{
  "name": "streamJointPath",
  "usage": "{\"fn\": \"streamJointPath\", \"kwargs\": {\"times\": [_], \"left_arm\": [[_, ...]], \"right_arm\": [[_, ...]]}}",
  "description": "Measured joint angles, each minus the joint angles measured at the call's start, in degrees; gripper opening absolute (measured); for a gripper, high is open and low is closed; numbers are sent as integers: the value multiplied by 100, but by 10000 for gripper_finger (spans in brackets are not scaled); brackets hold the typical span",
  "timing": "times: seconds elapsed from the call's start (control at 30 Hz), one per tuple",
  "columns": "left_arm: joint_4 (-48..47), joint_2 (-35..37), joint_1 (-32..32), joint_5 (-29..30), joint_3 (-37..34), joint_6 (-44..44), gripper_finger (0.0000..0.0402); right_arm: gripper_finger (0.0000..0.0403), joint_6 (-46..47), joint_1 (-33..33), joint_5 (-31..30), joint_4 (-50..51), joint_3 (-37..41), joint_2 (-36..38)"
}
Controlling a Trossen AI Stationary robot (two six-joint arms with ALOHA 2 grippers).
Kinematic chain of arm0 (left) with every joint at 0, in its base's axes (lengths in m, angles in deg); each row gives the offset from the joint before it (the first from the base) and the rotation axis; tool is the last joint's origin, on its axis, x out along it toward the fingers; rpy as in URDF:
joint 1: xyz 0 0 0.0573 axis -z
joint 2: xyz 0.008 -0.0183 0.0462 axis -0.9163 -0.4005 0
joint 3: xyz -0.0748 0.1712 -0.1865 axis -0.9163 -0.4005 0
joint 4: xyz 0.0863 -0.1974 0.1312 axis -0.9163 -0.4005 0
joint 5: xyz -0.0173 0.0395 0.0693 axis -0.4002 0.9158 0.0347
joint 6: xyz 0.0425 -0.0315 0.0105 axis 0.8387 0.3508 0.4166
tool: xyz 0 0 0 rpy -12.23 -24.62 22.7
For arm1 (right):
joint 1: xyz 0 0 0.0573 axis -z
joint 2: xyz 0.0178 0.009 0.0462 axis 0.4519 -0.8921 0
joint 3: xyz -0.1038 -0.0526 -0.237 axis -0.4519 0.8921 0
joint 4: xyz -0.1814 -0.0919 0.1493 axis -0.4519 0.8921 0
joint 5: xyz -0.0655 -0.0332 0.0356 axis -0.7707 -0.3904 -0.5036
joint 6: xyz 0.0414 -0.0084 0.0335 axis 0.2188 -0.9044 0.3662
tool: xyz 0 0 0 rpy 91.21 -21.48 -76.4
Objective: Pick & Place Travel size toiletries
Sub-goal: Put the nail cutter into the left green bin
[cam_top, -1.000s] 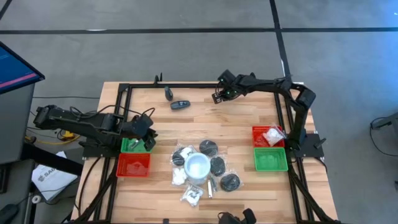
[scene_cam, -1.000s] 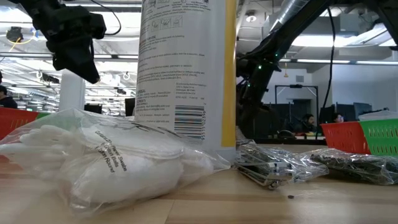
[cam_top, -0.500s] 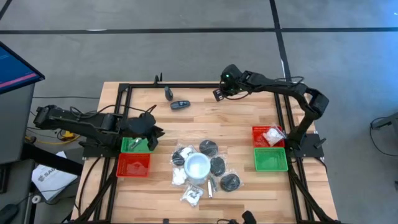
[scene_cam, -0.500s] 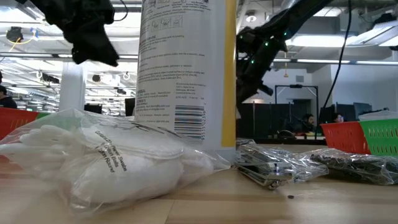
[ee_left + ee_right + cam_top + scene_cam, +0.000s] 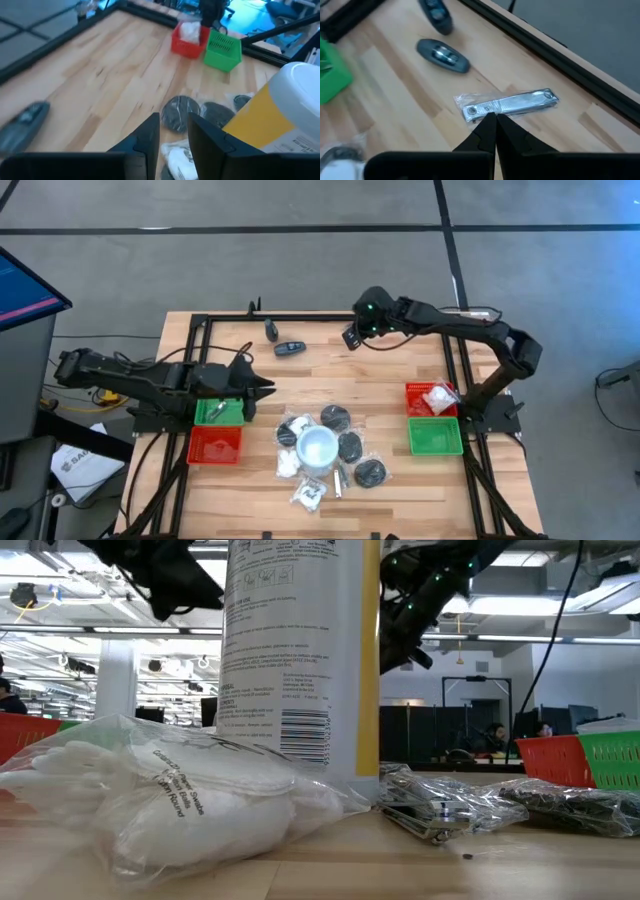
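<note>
Wooden table [image 5: 400, 380]: pale planks inside a black frame; it carries the arms, four trays and the loose toiletries.
Left arm [image 5: 130, 378]: it lies along the left side of the table and reaches over the left green tray.
Right arm [image 5: 460, 335]: it stretches from the right edge toward the far middle of the table.
White bottle [image 5: 318, 448]: it stands upright in the middle of the pile; in the low view it is tall, with a yellow band and a printed label.
Pile [image 5: 350, 447]: black discs in clear wrappers and white wrapped pieces lie all around the bottle, near the front middle of the table.
Right red tray [image 5: 416, 392]: it holds a white wrapped piece [image 5: 438, 398].
Right green tray [image 5: 435, 437]: just in front of the red one; what is inside, I cannot tell.
Left green tray [image 5: 222, 413]: a small pale item lies in it.
Left red tray [image 5: 215, 445]: just in front of the left green tray; contents cannot be told.
Left gripper [image 5: 173, 132]: fingers a little apart, holding nothing, above the table near the discs.
Right gripper [image 5: 493, 127]: fingers pressed together, empty, above the silvery clipper [image 5: 507, 106] in its wrapper at the far side.
Dark oblong pieces [image 5: 290, 348]: two, at the far side near the frame, apart from the pile.
</note>
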Motion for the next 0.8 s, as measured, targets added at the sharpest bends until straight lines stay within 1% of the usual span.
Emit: {"fn": "streamJointPath", "kwargs": {"times": [0.23,0.4,0.63,0.8], "left_arm": [[883,-662,-10,-6,9,1062,92],[1413,-1092,-10,-10,4,1646,92],[2317,-1436,-13,118,4,2536,92],[2697,-1610,-87,127,4,3176,92]], "right_arm": [[0,-96,-334,14,-77,0,266],[0,-172,-523,162,-105,0,440],[0,-297,-870,298,-246,0,604],[0,-354,-1106,480,-399,0,604]]}}
